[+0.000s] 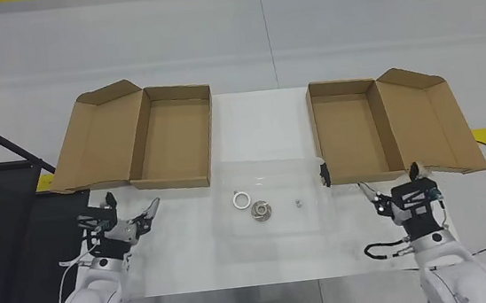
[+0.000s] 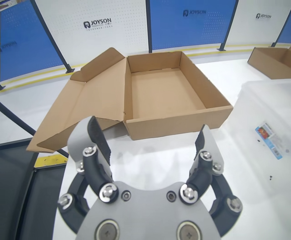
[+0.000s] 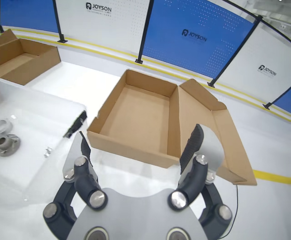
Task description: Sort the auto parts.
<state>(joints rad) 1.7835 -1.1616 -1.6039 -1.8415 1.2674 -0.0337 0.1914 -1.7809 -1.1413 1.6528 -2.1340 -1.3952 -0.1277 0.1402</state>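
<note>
A clear plastic bin sits mid-table and holds a white ring, a metal impeller and a small bolt. The impeller and bolt also appear in the right wrist view. A black part leans at the bin's right end, seen too as a black part from the right wrist. My left gripper is open near the table's front left, short of the left cardboard box. My right gripper is open at the front right, before the right cardboard box.
Both boxes lie open and bare inside, their lids folded outward: left box, right box. A sticker lies on the clear bin's floor. A black cable runs by the right arm. Bare white tabletop lies in front of the bin.
</note>
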